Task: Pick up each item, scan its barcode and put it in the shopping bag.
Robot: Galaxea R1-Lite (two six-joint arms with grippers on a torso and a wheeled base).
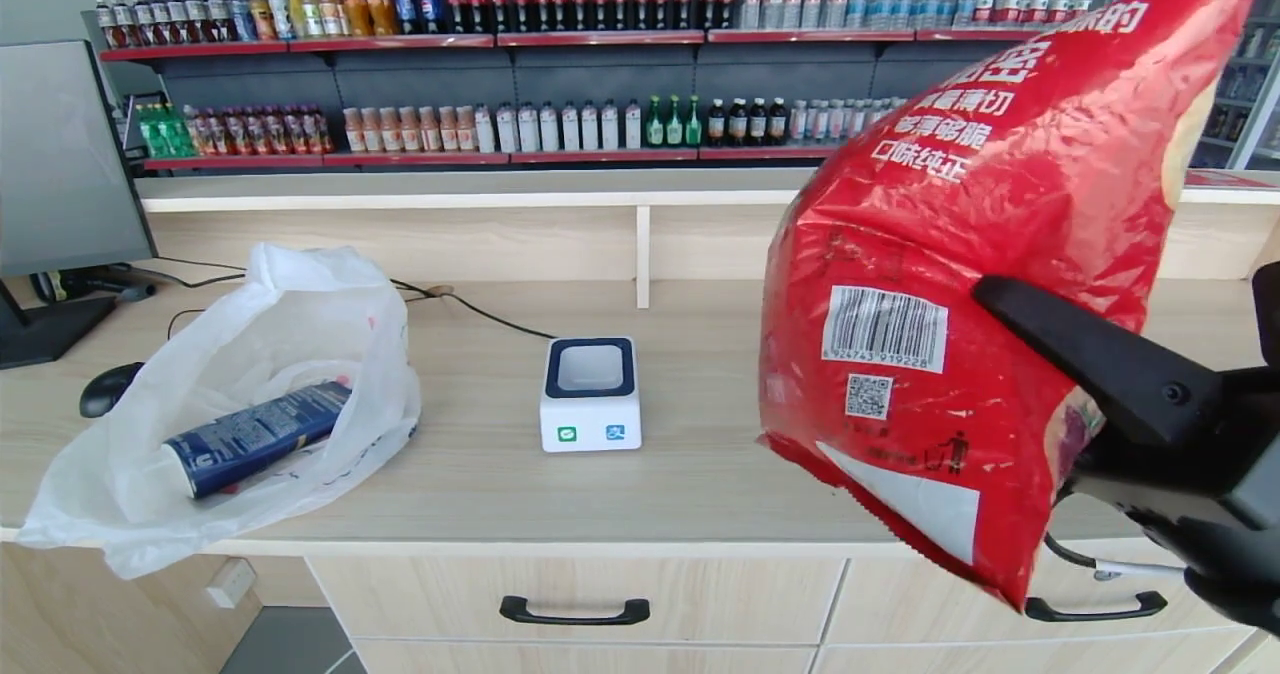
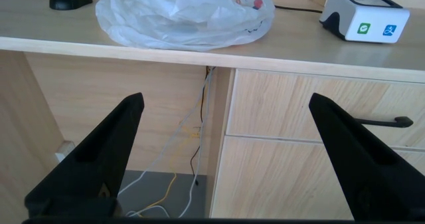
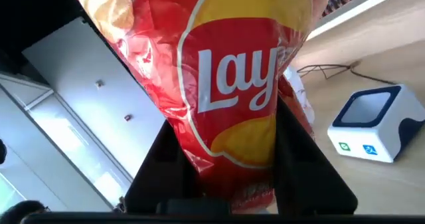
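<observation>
Head view: right gripper [image 3: 229, 164] is pinching the chip bag [image 1: 1000, 204], held up at 3 o'clock of the scanner [image 1: 590, 392]. I'd swing it over with the barcode [image 1: 885, 329] facing down. Left gripper [image 2: 226, 151] is spread wide, empty.

- A light wooden table [image 1: 700, 454] with drawers beneath is shown.
- A white shopping bag [image 1: 130, 454] is laid at its left.
- A white scanner [image 1: 591, 419] is set mid-table.
- A black mouse [image 1: 108, 388] is placed beside the bag, and a cable [image 1: 490, 318] is run behind.
</observation>
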